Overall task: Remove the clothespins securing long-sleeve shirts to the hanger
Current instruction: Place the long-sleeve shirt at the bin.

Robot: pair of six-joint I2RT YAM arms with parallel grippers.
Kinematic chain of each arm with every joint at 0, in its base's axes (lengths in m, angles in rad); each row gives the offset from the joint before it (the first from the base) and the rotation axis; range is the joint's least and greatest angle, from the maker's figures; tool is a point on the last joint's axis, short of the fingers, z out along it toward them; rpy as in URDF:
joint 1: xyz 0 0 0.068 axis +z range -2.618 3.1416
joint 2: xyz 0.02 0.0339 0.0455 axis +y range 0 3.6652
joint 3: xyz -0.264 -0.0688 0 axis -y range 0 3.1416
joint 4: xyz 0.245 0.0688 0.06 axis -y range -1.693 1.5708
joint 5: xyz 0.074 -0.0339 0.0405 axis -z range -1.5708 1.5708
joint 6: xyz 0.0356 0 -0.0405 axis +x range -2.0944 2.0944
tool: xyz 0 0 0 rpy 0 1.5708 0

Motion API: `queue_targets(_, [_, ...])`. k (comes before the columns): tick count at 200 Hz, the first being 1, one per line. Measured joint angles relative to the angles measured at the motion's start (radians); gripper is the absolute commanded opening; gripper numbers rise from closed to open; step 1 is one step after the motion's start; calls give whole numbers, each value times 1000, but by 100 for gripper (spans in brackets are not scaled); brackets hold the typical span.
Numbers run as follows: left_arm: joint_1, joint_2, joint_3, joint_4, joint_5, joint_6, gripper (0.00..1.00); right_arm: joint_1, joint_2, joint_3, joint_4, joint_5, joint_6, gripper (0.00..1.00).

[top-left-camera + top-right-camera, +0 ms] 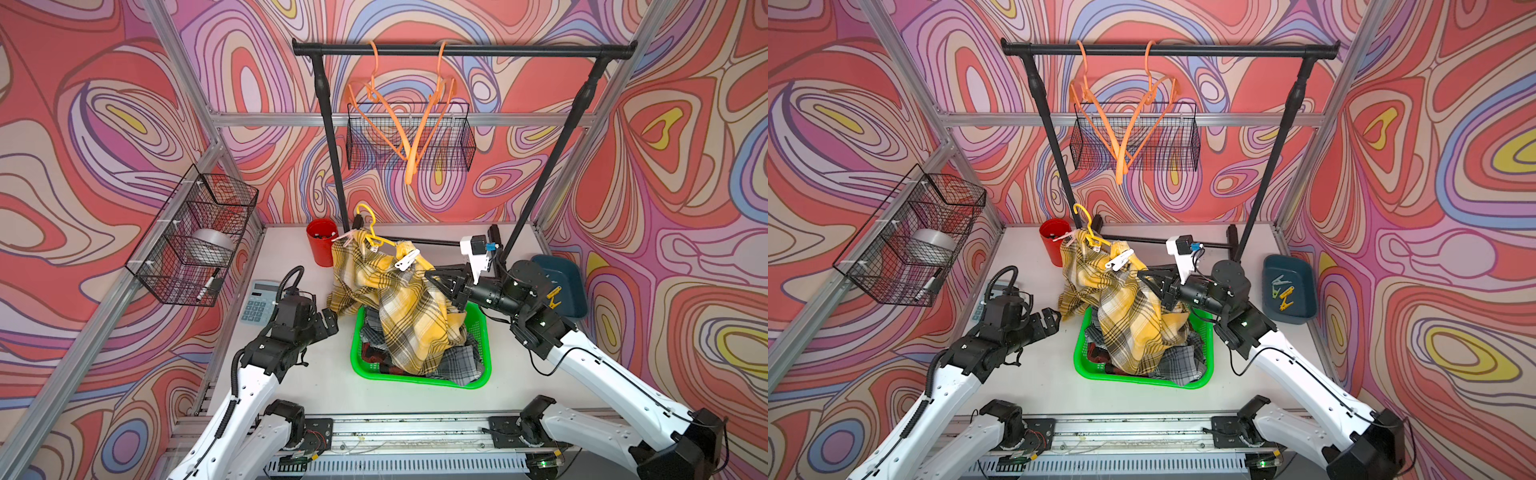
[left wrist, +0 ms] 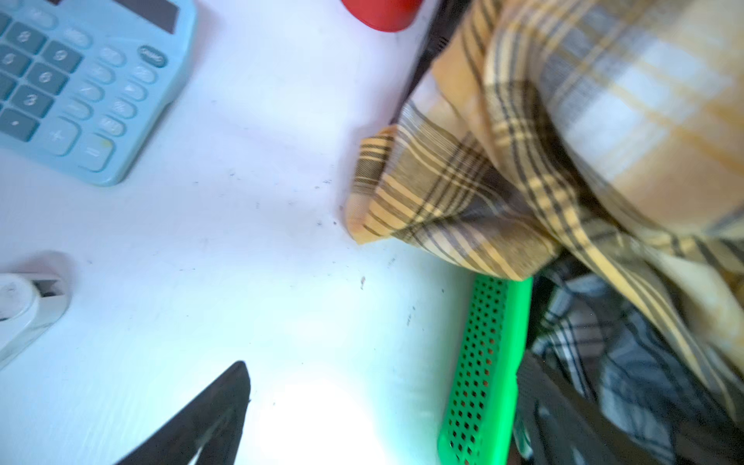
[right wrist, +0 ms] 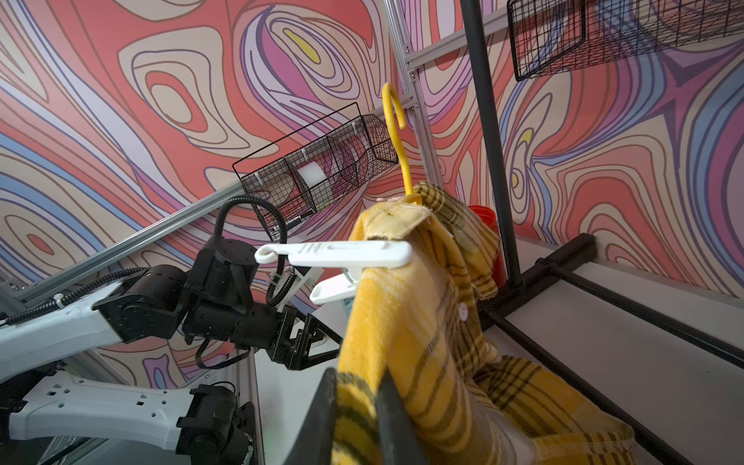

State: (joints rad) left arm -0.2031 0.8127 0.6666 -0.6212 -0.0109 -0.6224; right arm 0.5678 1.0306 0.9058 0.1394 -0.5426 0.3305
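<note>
One yellow plaid shirt is draped on a yellow hanger at the centre of both top views, its lower folds resting in a green basket. One white clothespin is clipped at the shoulder, just above centre. The right gripper is clenched on shirt fabric right of that pin. The left gripper is spread, nothing held, just left of the sleeve. Several loose clothespins are laid in a blue tray, right of centre.

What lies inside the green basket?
A grey plaid shirt and a bit of red-and-black check shirt show in the green basket. The yellow plaid shirt drapes over the middle, hiding whatever lies beneath.
</note>
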Motion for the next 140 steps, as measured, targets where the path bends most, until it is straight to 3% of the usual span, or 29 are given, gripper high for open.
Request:
queue_targets(17, [40,58,-18,50,43,-12,98,0,0,3,-4,-5,0,0])
queue_targets(63, [43,268,-34,273,157,-40,95,0,0,4,-6,-9,1,0])
queue_targets(140, [45,502,-35,500,151,-92,88,0,0,4,-5,-24,9,0])
